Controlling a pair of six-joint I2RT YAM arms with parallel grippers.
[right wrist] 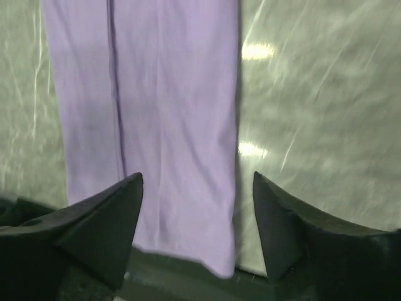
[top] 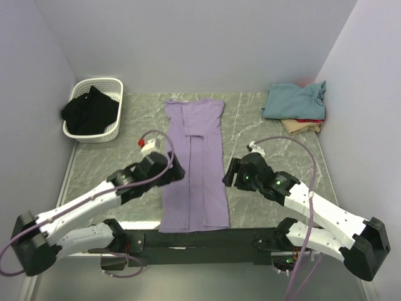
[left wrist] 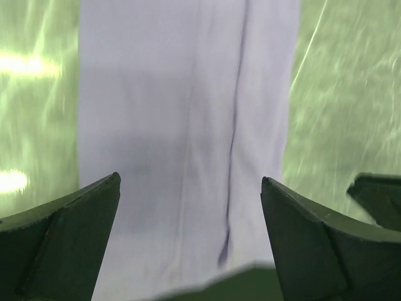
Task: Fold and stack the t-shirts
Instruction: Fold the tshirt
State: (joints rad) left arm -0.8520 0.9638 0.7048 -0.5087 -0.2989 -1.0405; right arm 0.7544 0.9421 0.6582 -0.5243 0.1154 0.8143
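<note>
Hanging over the desk [top: 250, 125] with both claws spread and empty, I had the lavender t-shirt [top: 193, 169] lying flat between them, already narrowed to a long strip. Its long axis ran straight away from me, collar at the far end and hem at the near edge of the desk. My left claw [left wrist: 189, 180] stood wide open above the strip's left part, about midway along its length, the fingers straddling most of the cloth's width with nothing between them. My right claw [right wrist: 197, 177] was open too, gripping nothing. It sat at the right long edge, which ran up between its fingers, with bare desk showing to the right. So the shirt lay inward from each claw, and neither arm was clearly nearer, though the left overlapped the cloth more than the right did. I judged the next fold had to go across that long axis, hem toward collar, which would mean each claw taking the hem corner on its own side. The folded pile [top: 296, 106], teal on top of red and tan, sat well apart at the far right corner.
</note>
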